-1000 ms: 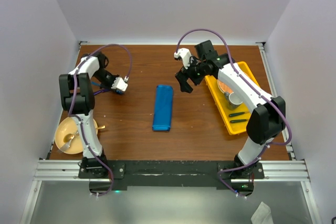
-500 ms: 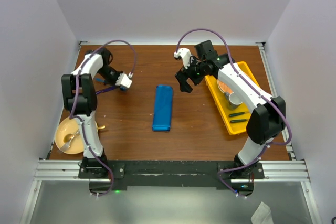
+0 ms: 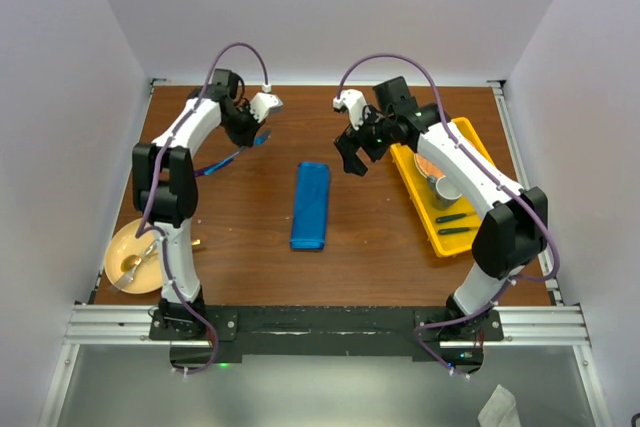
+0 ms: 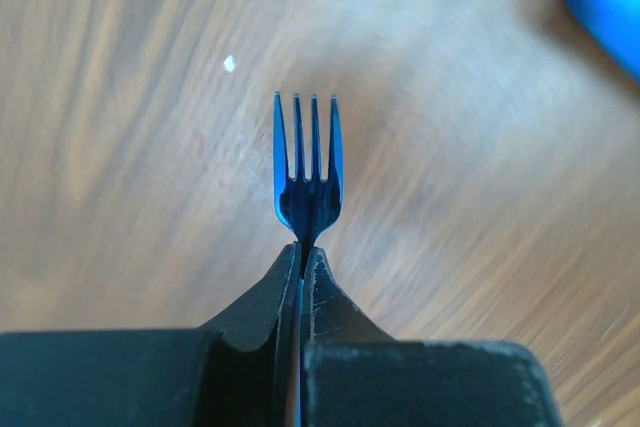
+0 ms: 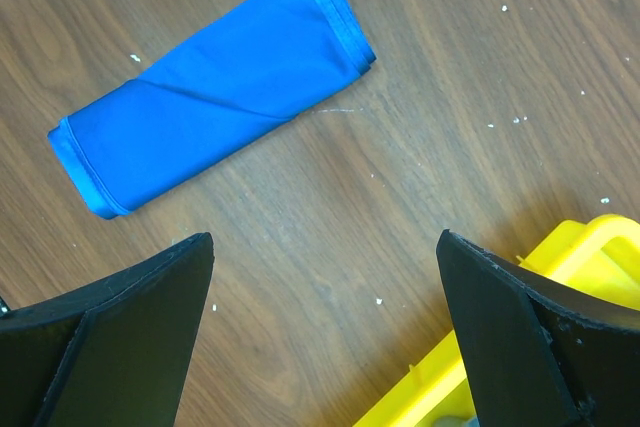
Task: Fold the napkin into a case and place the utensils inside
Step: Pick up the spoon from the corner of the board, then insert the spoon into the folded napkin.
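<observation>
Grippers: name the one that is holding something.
The left gripper, pinched shut on the blue plastic fork. The right gripper hangs wide open and empty.

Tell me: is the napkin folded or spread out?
Folded. The napkin lies as a narrow, flat packet; the right wrist view shows layered edges at both ends.

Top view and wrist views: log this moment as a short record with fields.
napkin: folded into a narrow packet, flat on the table
left end effector: shut on a blue fork
right end effector: open, empty, over the table between napkin and yellow tray
fork in napkin: not yet
</observation>
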You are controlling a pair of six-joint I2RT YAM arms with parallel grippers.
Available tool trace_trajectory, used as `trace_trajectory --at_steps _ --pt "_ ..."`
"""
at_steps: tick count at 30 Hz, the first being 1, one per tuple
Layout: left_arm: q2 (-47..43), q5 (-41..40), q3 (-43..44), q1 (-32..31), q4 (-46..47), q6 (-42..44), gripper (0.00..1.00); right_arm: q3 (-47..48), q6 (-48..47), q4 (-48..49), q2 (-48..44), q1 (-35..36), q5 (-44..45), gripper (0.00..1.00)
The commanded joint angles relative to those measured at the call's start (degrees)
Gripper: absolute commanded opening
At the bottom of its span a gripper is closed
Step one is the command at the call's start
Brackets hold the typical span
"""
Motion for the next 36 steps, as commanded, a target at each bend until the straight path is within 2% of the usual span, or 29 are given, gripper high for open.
trace_trajectory --at_steps 1,5,8,12,16,17,22,26,27,30,31,32,36 --pt "-0.37 -10.6 -5.21 -1.03 12.21 -32.39 0.0 -0.92 0.62 1.27 -4.48 -0.2 1.82 0.98" --pt "2.18 -16.94 -6.46 -1.74 14.06 -40.66 0.0 -1.35 0.18 0.92 -4.92 -0.2 2.26 0.98" --pt "4.03 -19.05 -6.98 -2.09 13.97 -43.13 0.0 -1.53 -0.08 0.66 -5.18 -0.2 2.52 0.98" --pt "7.27 -20.73 -6.11 -2.97 12.66 -43.58 0.0 -1.97 -0.43 0.4 -5.54 -0.11 3.05 0.98" --pt "10.88 -19.85 -2.95 -2.97 7.58 -42.61 0.0 -2.5 -0.61 0.31 -6.24 -0.11 3.4 0.98" --pt "11.84 -19.33 -1.99 -2.97 6.25 -41.65 0.06 -2.5 -0.61 0.31 -6.33 -0.11 3.4 0.98" --pt "17.03 -19.15 4.26 -2.97 -0.52 -38.93 0.2 -2.94 -0.87 0.22 -6.77 -0.2 3.66 0.98" --pt "19.41 -20.11 7.77 -2.97 -3.6 -37.95 0.28 -3.29 -0.96 0.22 -7.29 -0.11 3.58 0.98" --pt "20.19 -20.55 8.3 -2.97 -4.3 -38.13 0.27 -3.38 -0.96 0.31 -7.38 -0.2 3.49 0.98" --pt "20.73 -21.17 8.05 -3.06 -3.96 -40.06 0.17 -3.64 -0.87 0.48 -7.47 -0.11 3.31 0.98" --pt "20.82 -21.17 7.96 -3.06 -3.96 -41.63 0.03 -3.73 -0.87 0.57 -7.47 -0.11 3.23 0.98" --pt "21.08 -21.08 8.39 -3.06 -4.04 -42.34 0.0 -3.73 -0.79 0.66 -7.38 -0.11 3.14 0.98" --pt "18.37 -21.17 10.33 -3.06 -2.57 -46.04 0.0 -3.99 -0.61 0.57 -7.65 -0.11 2.87 0.98"
